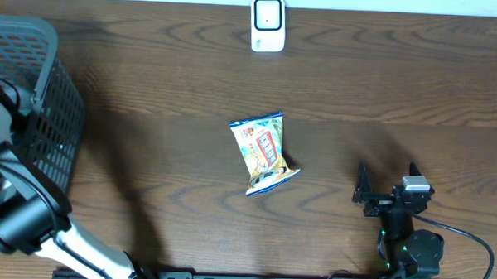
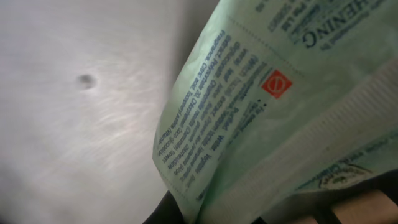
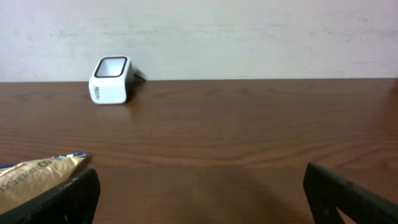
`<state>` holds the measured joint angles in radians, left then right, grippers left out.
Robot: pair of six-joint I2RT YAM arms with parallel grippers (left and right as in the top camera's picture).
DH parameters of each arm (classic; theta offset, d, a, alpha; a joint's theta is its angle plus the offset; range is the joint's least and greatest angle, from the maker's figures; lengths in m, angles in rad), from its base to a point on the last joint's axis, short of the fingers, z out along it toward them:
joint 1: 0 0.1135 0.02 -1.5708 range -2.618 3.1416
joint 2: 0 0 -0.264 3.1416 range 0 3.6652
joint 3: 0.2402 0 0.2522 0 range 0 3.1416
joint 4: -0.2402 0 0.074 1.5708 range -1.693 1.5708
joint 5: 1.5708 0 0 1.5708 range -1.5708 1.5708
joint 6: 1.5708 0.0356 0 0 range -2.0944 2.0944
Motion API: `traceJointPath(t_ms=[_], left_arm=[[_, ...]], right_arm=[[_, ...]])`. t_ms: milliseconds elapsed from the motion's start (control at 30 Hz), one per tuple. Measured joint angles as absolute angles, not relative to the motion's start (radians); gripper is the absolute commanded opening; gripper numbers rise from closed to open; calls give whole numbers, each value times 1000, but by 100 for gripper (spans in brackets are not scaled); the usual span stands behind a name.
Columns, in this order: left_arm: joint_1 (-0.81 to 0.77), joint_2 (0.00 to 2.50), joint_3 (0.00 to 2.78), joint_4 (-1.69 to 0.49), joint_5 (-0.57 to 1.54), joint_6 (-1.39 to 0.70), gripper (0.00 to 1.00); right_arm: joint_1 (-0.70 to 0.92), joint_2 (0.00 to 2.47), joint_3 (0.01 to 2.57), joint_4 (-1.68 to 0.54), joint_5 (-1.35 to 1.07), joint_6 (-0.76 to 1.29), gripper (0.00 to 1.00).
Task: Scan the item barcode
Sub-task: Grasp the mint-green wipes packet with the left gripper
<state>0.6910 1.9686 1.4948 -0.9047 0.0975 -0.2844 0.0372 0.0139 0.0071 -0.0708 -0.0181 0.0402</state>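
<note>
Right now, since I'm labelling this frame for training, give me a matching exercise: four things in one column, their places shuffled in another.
1. white boxy barcode scanner
2. blue-and-yellow crinkly snack bag
3. grey plastic mesh basket
4. pale green printed packet

A. left end of the dark wooden table
B. filling the left wrist view
C. middle of the table
D. far edge of the table

Pairs: 1-D, 2-C, 3-A, 4-B

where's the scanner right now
Overhead, the white scanner stands at the far edge of the table, near the centre, beyond the snack bag.
</note>
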Motion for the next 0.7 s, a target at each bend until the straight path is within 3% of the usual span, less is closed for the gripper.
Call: traceJointPath(t_ms=[233, 500, 700], left_arm=[[702, 1595, 1528, -834, 93, -323, 8], [695, 1184, 1547, -775, 119, -528, 7], [521, 1082, 1548, -752, 319, -625, 7]], right_arm=[[37, 14, 7, -71, -18, 40, 99], [37, 14, 7, -71, -19, 40, 99], [37, 14, 7, -71, -18, 40, 99]])
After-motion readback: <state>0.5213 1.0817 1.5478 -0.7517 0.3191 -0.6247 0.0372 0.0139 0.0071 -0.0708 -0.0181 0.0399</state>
